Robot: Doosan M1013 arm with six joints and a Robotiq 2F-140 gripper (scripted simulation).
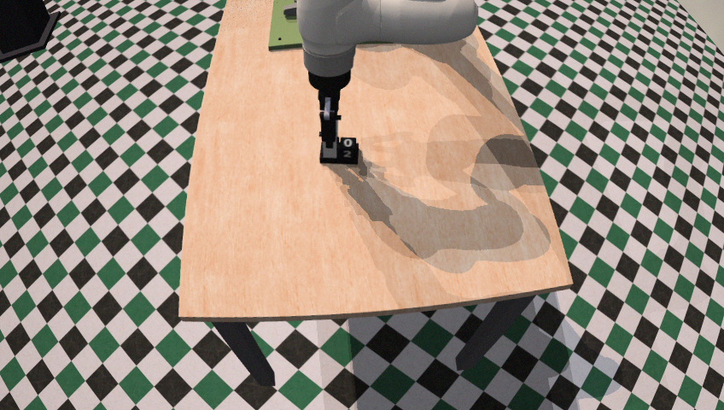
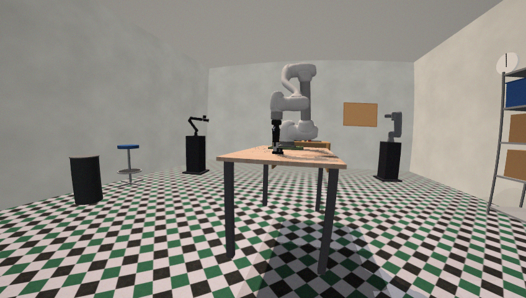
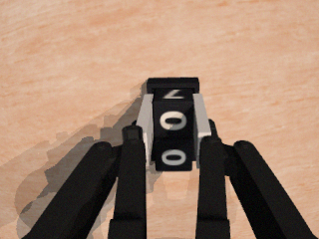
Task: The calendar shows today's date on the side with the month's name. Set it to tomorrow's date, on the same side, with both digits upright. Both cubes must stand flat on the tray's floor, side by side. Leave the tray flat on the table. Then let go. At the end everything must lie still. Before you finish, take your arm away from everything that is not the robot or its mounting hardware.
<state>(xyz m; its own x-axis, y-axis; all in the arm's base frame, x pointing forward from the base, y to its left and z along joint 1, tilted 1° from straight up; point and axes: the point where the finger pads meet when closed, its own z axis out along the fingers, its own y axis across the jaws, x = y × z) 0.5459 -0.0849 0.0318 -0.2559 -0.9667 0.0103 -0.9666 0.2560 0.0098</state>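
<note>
The small black calendar tray point(image 1: 350, 161) stands on the wooden table point(image 1: 279, 228) point(image 2: 258, 156), left of the middle. Its right cube point(image 1: 347, 143) shows a white 0 on top and a 2 on the front. My gripper point(image 1: 329, 150) point(image 2: 276, 148) point(image 3: 173, 109) comes straight down on the left cube point(image 3: 173, 158) and is shut on it, with the grey pads on its two sides. In the wrist view this cube shows a 0 on top, like the right one. Behind it another black part point(image 3: 173, 87) with a partly hidden digit shows. In the top view the front finger hides the left cube.
A green base plate point(image 1: 282, 30) point(image 2: 293, 147) lies at the table's far end under the arm's base. The arm's shadows fall across the right half of the table. Around the table stand pedestals, a stool and a shelf.
</note>
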